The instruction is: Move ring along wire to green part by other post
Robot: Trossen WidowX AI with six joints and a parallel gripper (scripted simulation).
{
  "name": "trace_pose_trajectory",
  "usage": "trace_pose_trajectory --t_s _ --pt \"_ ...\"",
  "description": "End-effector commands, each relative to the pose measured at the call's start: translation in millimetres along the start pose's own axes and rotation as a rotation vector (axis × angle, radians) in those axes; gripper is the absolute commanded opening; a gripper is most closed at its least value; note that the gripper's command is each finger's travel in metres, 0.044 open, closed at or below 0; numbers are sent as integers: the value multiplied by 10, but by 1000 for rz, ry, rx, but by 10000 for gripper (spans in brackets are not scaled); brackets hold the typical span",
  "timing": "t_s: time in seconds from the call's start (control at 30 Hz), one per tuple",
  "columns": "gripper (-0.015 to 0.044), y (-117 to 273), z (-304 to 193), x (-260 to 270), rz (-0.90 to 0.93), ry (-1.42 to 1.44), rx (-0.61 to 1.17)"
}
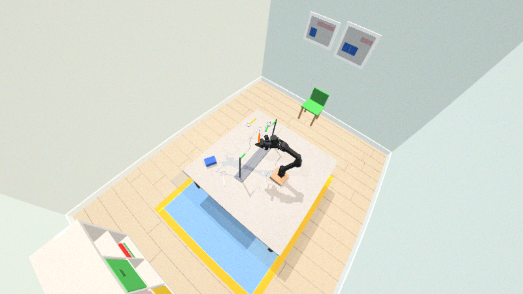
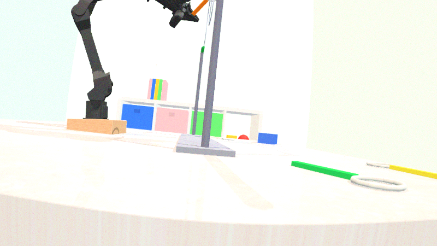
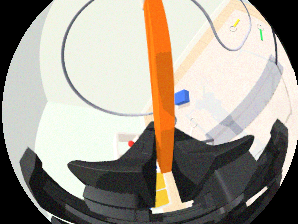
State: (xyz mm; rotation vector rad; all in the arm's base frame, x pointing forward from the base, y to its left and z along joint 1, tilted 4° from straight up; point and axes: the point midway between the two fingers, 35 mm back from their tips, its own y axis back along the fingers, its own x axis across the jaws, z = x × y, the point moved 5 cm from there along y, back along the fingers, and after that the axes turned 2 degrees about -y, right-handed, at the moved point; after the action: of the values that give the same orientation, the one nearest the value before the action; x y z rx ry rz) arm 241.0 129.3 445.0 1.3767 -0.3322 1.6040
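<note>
My gripper is shut on the orange handle. The handle slants up from the fingers in the exterior view. Its pale ring is above it, at the grey middle stretch of wire, away from both green parts. The ring is out of frame in the wrist view. Whether it touches the wire is too small to tell. One green part is at one post; another green part is by the other post.
The grey wire curves behind the handle in the wrist view. The posts stand on a grey base. Loose rings with a green handle and a yellow handle, and a blue block, lie on the table.
</note>
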Motion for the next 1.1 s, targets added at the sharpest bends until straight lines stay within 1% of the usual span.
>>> trace_pose_trajectory --t_s 0.0,1.07 --pt "-150 2 -2 3 -26 56 -10" --pt "-150 -11 -14 -49 -215 406 -61"
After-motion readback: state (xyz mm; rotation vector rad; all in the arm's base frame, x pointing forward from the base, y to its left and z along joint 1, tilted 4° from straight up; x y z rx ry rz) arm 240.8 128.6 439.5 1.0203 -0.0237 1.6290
